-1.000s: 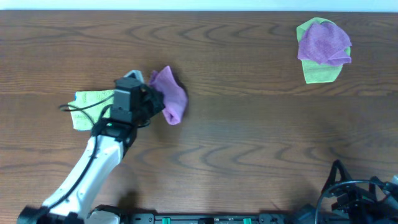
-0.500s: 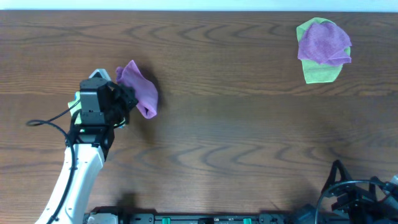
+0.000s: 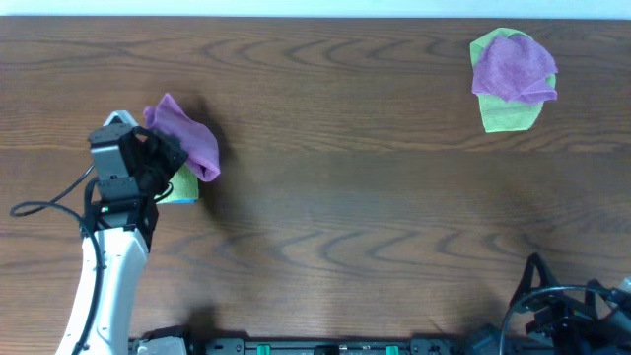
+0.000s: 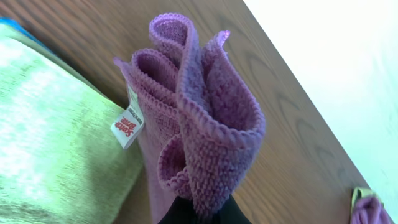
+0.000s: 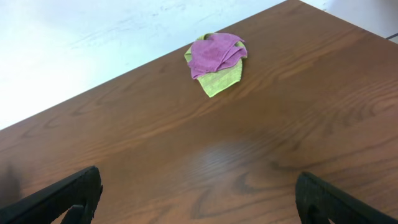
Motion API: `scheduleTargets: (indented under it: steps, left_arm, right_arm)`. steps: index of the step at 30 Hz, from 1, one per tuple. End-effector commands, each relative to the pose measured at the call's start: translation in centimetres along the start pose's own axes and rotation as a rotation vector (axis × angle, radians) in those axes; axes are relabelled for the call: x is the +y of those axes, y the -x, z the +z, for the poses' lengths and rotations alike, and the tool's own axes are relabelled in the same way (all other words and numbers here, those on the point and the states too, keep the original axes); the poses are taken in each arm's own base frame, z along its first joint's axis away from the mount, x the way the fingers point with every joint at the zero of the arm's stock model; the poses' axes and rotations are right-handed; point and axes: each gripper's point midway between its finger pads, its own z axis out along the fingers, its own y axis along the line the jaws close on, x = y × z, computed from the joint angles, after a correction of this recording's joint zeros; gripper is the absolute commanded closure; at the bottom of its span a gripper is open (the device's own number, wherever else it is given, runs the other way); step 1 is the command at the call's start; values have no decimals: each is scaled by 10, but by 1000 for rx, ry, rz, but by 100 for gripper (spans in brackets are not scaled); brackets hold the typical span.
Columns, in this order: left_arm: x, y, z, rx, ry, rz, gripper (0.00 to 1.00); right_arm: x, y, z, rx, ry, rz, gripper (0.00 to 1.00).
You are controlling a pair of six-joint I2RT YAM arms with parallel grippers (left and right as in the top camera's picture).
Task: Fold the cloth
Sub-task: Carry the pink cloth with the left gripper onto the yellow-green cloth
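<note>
My left gripper point(image 3: 166, 155) is shut on the purple-pink cloth point(image 3: 183, 140), which hangs bunched and lifted at the far left of the table. In the left wrist view the cloth point(image 4: 200, 106) rises in loose folds straight out of the pinched left gripper point(image 4: 199, 214), with a white tag point(image 4: 127, 124) on its side. Directly beneath it lies a lime-green cloth point(image 3: 182, 186), filling the left of the left wrist view point(image 4: 56, 143). My right gripper point(image 5: 200, 190) stands open over bare wood, holding nothing.
At the back right a second purple cloth point(image 3: 513, 66) lies crumpled on another lime-green cloth point(image 3: 508, 116); the right wrist view shows that purple cloth point(image 5: 216, 50) far ahead. The right arm point(image 3: 577, 314) rests at the front right corner. The table's far edge point(image 3: 315, 18) meets a white wall.
My left arm has carried the purple-pink cloth leftward across the table, from mid-left to above the lime-green cloth. The right arm has stayed still.
</note>
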Motion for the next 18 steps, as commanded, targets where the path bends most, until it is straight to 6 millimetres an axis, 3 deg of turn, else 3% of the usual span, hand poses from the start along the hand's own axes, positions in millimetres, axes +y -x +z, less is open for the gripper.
scheduleTargets:
  steps: [1, 18]
  left_arm:
    - [-7, 19, -7, -46, -15, 23, 94]
    - [10, 34, -11, -83, 23, 25, 94]
  right_arm:
    - [-3, 1, 0, -9, -14, 12, 1]
    - [-3, 1, 0, -9, -14, 12, 1]
